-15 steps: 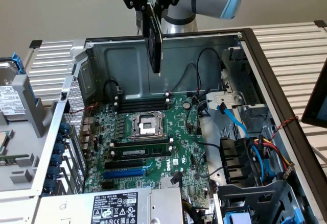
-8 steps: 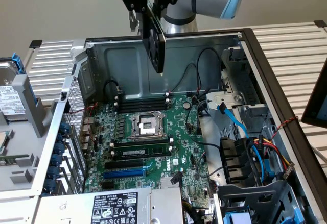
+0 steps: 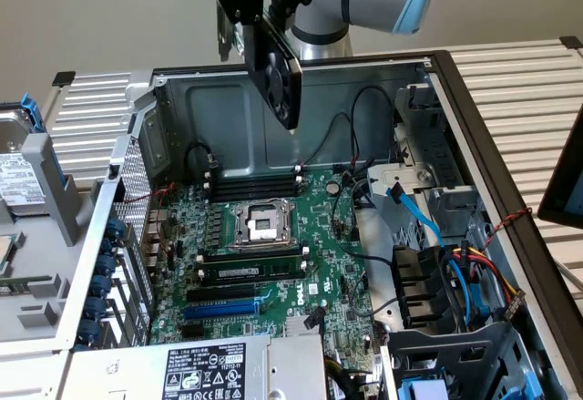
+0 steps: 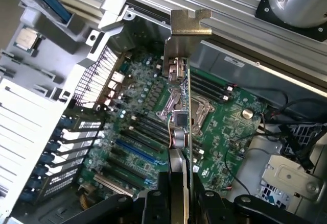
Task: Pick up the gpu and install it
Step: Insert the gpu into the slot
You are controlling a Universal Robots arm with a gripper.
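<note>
The gripper [image 3: 248,8] is clamped on the gpu [image 3: 281,72], which hangs in the air below it, touching nothing else. In the exterior view the card is tilted, its black shroud and round fan facing the exterior view's right, high over the far part of the open computer case [image 3: 228,117]. It hangs well clear of the motherboard [image 3: 273,254] lying flat in the bottom of the case.

In the wrist view the gpu [image 4: 180,117] appears edge-on, running out from between the two black fingers [image 4: 153,203]. Its silver end bracket [image 4: 186,30] is at the end farthest from the gripper [image 4: 180,206] (the bracket's bent tab is plain to see). Beneath it lie the CPU socket [image 4: 196,109] and the row of expansion slots, one of them the blue slot [image 4: 135,150].

Within the case, in the exterior view, a RAM stick sits on the near side of the socket. The power supply [image 3: 205,368] with its label fills the near edge. A blue cable [image 3: 414,213] and a bundle of coloured wires [image 3: 487,277] lie toward the exterior view's right.

The case rests on a table [image 3: 519,81] of pale slatted metal. A hard drive [image 3: 18,172] lies at the exterior view's left, and a plain beige wall [image 3: 109,8] stands behind.
</note>
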